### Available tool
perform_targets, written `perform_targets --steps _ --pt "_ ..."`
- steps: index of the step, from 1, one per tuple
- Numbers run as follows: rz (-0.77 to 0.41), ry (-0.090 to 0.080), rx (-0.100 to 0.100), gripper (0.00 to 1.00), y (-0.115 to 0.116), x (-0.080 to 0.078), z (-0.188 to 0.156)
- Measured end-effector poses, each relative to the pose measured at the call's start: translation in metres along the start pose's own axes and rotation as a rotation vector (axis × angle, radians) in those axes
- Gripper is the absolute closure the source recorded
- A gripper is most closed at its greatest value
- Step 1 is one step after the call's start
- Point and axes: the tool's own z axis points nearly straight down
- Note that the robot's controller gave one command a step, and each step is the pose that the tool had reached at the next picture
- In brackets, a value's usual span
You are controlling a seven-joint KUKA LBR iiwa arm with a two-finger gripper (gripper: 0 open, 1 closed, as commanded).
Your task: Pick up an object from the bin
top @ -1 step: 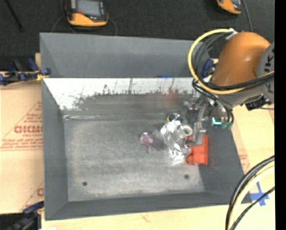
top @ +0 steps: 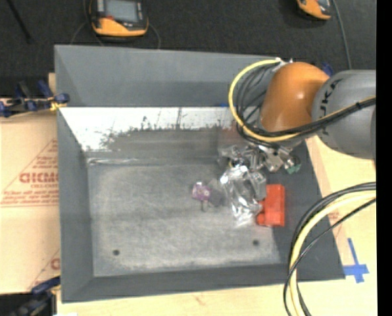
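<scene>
So the arm is reaching in from the right, orange wrist cover and looped cables hanging over the bin's [top: 183, 268] right half, and the claw [top: 250, 168] is sitting low over a crumpled shiny see-through wrapper [top: 241, 193] on the right side of the floor. Honestly can't tell how far open the claw is or whether it's got hold of anything, since the metal bits are blending straight into the crinkly stuff. The wrapper is lying stretched out, its long axis running roughly from the far wall toward the near one and leaning slightly to the right at the near end, with the top end tucked under the claw. Counting what's in there: one wrapper, one red block [top: 272, 206] lying just beside its right edge, maybe touching, with its long side running the same far-to-near way, one small purple piece [top: 201, 191] sitting just left of the wrapper, and one tiny green thing [top: 293, 168] peeking out near the right wall, under the arm. That's four things, all bunching up on the right.
</scene>
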Motion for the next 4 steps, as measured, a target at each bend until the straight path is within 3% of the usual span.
perform_targets --steps 1,2,3,4 --pt "-0.274 -0.005 0.001 0.0 -0.002 -0.01 -0.025" --pt "-0.532 -0.003 0.0 0.0 -0.008 -0.009 -0.035" --pt "-0.902 -0.008 0.005 0.0 -0.006 -0.011 0.004" --pt "-0.895 -0.008 0.0 0.0 -0.008 -0.013 0.001"
